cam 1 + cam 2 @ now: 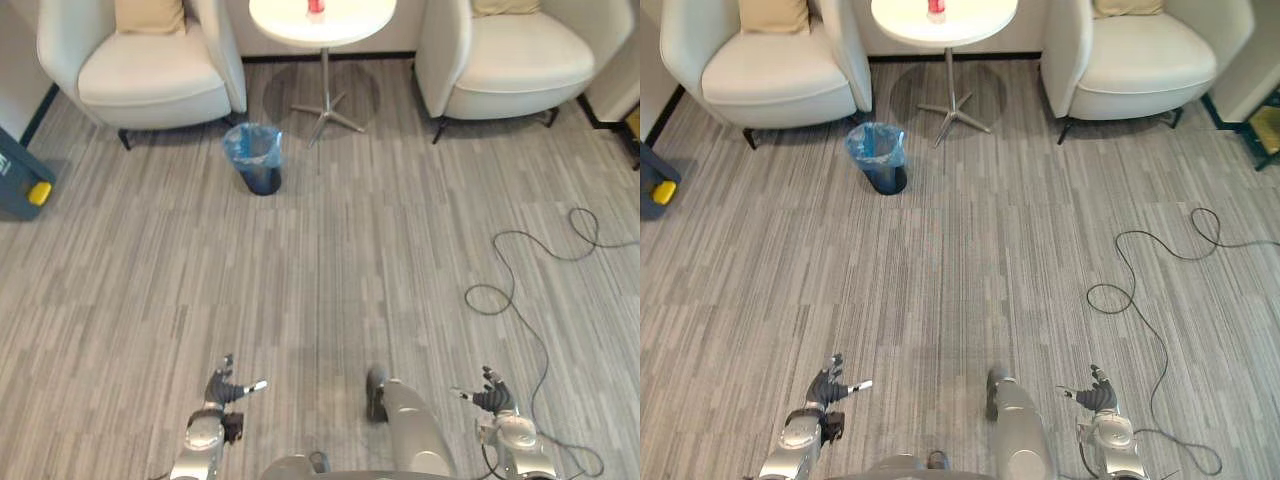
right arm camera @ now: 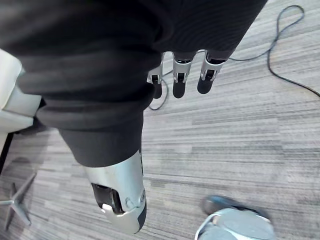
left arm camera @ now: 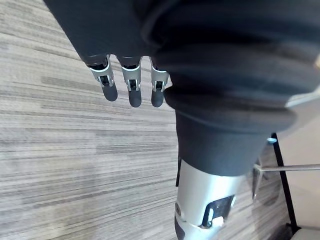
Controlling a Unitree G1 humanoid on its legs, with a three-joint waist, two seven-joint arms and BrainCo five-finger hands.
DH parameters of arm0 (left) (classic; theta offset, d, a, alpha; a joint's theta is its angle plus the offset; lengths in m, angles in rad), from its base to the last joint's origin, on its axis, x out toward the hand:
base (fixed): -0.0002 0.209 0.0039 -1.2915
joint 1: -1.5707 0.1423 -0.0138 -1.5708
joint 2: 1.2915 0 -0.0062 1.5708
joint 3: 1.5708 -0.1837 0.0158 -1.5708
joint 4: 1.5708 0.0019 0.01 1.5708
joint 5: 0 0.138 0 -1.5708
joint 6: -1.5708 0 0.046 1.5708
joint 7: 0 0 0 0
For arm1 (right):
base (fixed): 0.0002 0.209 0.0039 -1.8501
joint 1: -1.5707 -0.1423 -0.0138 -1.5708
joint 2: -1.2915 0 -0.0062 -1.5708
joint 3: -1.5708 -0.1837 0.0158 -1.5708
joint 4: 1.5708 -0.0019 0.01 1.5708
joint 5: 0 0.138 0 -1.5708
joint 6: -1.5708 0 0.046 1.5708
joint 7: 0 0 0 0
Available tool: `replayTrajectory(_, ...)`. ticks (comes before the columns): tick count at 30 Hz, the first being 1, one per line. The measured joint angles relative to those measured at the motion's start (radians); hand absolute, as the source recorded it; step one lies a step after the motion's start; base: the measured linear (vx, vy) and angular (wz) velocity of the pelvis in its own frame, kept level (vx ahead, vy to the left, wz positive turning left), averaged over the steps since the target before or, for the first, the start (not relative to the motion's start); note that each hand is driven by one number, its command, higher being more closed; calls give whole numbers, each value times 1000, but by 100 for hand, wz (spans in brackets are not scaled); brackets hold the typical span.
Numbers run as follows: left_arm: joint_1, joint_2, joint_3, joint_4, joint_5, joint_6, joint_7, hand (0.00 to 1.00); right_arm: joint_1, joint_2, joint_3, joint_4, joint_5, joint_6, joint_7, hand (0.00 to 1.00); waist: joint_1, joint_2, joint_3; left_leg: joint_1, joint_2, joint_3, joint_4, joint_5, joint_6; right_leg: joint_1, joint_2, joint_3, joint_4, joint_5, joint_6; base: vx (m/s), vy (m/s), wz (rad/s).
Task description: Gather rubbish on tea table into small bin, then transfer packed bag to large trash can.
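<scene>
Red rubbish (image 1: 316,6) on tea table (image 1: 280,22), bin (image 1: 262,178) nearby, left hand (image 1: 222,390) and right hand (image 1: 492,400) far off, fingers straight

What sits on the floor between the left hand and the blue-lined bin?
The stretch is bare: in the left eye view, plain grey floor runs from the left hand to the blue-lined bin.

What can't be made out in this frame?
Red item on the table: cut by the eye views' top edge; kind unclear.
Table's far side: beyond that edge.
Bin: too small to see what its blue bag holds.
Blue-grey box at the left edge: cut off; possibly the large can, cannot tell.
</scene>
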Motion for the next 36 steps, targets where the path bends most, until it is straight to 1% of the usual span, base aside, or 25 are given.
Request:
replayTrajectory(1, 4, -12, 1, 6, 0, 1, 1, 0, 0, 6, 1, -14, 4, -3, 0, 0, 4, 3, 2, -63, 16, -4, 195, 64, -34, 46, 14, -13, 18, -54, -25, 642, -339, 14)
replayTrajectory(2, 18, -28, 5, 4, 0, 1, 0, 0, 0, 10, 19, -22, 27, -4, -1, 0, 15, 6, 7, -162, 51, 2, 450, 219, -13, 132, 43, -17, -11, -90, -45, 646, -326, 2)
replayTrajectory(4, 36, -44, 6, 0, 0, 1, 0, 0, 0, 36, 30, -33, 36, -5, -13, 0, 49, 1, 19, -278, 112, 44, 750, 179, 26, 299, 96, -4, -111, -108, -66, 720, -319, -31)
replayTrajectory(6, 52, -51, 3, -23, -1, 2, 0, 0, 5, 62, 30, -64, 66, -13, -18, 0, 86, -31, 23, -386, 115, 119, 795, 138, 54, 438, 99, 16, -220, -112, -72, 608, -215, -25)
replayTrajectory(9, 79, -65, -2, -85, -2, -1, -1, 0, -14, 44, 28, -74, 82, -31, -19, 0, 109, -36, 22, -549, 44, 191, 498, 113, 64, 598, 99, 36, -378, -111, -71, 549, -91, -16)
replayTrajectory(12, 99, -83, 10, -92, -12, 1, 1, 0, -49, 22, 17, -23, 87, -32, -25, 0, 178, -21, 22, -576, -58, 134, -67, 216, -14, 729, 108, 112, -491, -132, -38, 529, 35, -71)
replayTrajectory(13, 104, -85, 11, -92, -13, 0, 1, 0, -49, 19, 17, -15, 87, -32, -28, 0, 187, -12, 20, -581, -58, 129, -99, 221, -11, 752, 116, 127, -502, -148, -24, 576, 125, -75)
replayTrajectory(14, 108, -83, 12, -85, -13, 1, 1, 0, -41, 20, 18, -7, 85, -31, -32, 0, 195, -4, 14, -585, -63, 114, -100, 260, 39, 795, 120, 141, -502, -189, -16, 743, 219, -46)
replayTrajectory(15, 108, -82, 26, -80, -13, 4, 2, 0, -34, 37, 20, 0, 84, -29, -34, 0, 199, -43, -7, -590, -100, 112, -33, 360, 128, 787, 83, 156, -401, -256, 22, 657, 175, -24)
replayTrajectory(16, 104, -85, 26, -78, -13, 3, 2, 0, -29, 41, 18, 5, 84, -29, -34, 0, 192, -58, -14, -592, -108, 112, -10, 360, 139, 758, 65, 155, -312, -270, 46, 831, 175, 6)
replayTrajectory(17, 92, -79, 21, -59, -13, 2, 1, 0, -27, 55, 15, 29, 82, -26, -35, 0, 174, -96, -24, -576, -128, 117, 40, 292, 174, 629, 38, 158, 6, -248, 118, 577, 80, 16)
replayTrajectory(18, 89, -76, 20, -53, -13, 2, 1, 0, -30, 58, 15, 32, 82, -25, -35, 0, 169, -101, -22, -567, -133, 117, 48, 279, 177, 605, 31, 157, 77, -227, 153, 730, 107, 20)
replayTrajectory(19, 75, -60, 5, -26, -14, 7, 1, 0, -32, 72, 17, 39, 77, -21, -35, 0, 146, -120, -16, -516, -151, 108, 68, 218, 190, 502, 3, 163, 344, -106, 298, 715, 99, 17)
replayTrajectory(20, 70, -49, -10, -16, -14, 13, 2, 0, -31, 79, 19, 40, 73, -19, -34, 0, 142, -124, -13, -462, -156, 108, 81, 185, 193, 441, -26, 153, 497, -104, 281, 712, 94, 11)
replayTrajectory(22, 69, -51, -14, -17, -24, 14, 3, 0, -12, 85, 25, 33, 66, -21, -34, 0, 136, -103, -10, -292, -155, 102, 46, 108, 196, 355, -81, 67, 594, -155, 156, 685, 86, 2)
replayTrajectory(24, 48, -48, -11, -17, -36, 9, 3, 0, -16, 84, 29, 33, 65, -22, -33, 0, 120, -79, -8, -173, -138, 67, -14, 81, 188, 293, -93, -17, 453, -198, 94, 651, 34, 36)
replayTrajectory(26, 21, -34, -10, -15, -43, 1, 2, 0, -24, 79, 28, 37, 65, -22, -32, 0, 101, -69, -8, -89, -114, 19, -69, 74, 179, 215, -67, -51, 94, -177, 108, 744, -107, 69)
replayTrajectory(27, 18, -33, -10, -12, -44, 1, 2, 0, -24, 75, 27, 38, 65, -21, -32, 0, 92, -71, -8, -74, -109, 8, -77, 71, 173, 205, -58, -37, -24, -141, 111, 748, -183, 84)
replayTrajectory(28, 12, -30, -8, -1, -43, 1, 2, 0, -21, 68, 20, 44, 65, -20, -32, 0, 88, -72, -6, -43, -97, -11, -85, 50, 138, 199, -34, 10, -250, -23, 116, 649, -213, 83)
replayTrajectory(29, 8, -31, -7, 9, -42, 1, 4, 0, -20, 61, 19, 56, 65, -17, -33, 0, 83, -73, -8, -10, -80, -35, -85, 24, 96, 209, -11, 61, -337, 149, 129, 665, -238, 80)
replayTrajectory(30, 9, -30, -6, 18, -42, 2, 4, 0, -19, 60, 19, 64, 65, -15, -33, 0, 83, -74, -9, 2, -70, -51, -82, 17, 83, 224, 4, 80, -355, 236, 108, 695, -276, 44)
replayTrajectory(31, 10, -44, 3, 34, -42, 3, 5, 0, -27, 48, 17, 64, 65, -6, -33, 0, 95, -44, -13, 2, -25, -74, -56, 10, 59, 239, 35, 73, -331, 223, 63, 657, -275, 37)
replayTrajectory(33, 14, -52, 5, 52, -42, 7, 3, 0, -47, 50, 6, 59, 65, -4, -33, 0, 84, -42, -12, -19, -15, -111, 57, 51, 0, 234, 27, 28, -193, 114, 19, 592, -264, 58)
replayTrajectory(35, 13, -80, 9, 49, -41, 4, 3, 0, -3, 45, 16, 3, 66, -6, -35, 0, 75, -42, -9, -90, -6, -103, 321, 153, 8, 336, 22, -13, -170, 39, 14, 487, -236, 70)
replayTrajectory(36, 24, -91, 5, 49, -41, 2, 2, 0, 16, 50, 29, -49, 67, -11, -36, 0, 91, -47, -6, -173, 44, -59, 515, 188, 15, 429, 40, -13, -236, 13, 7, 578, -208, 19)
